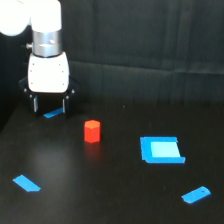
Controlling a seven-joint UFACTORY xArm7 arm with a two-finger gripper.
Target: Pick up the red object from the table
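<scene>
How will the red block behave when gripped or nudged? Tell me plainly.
The red block looks solid and chunky, so it is probably stiff and light. It stands upright on a flat base on the table, so tipping seems unlikely. Its faceted sides should resist rolling, though smooth faces might slip.

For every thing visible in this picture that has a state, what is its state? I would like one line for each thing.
gripper: open, empty, low over the table's far left.
red object: upright on the table, not held, apart from the gripper.
small blue piece: flat, under the gripper.
large blue square piece: flat, right of the red object.
blue strip at front left: flat, untouched.
blue strip at front right: flat, untouched.
</scene>
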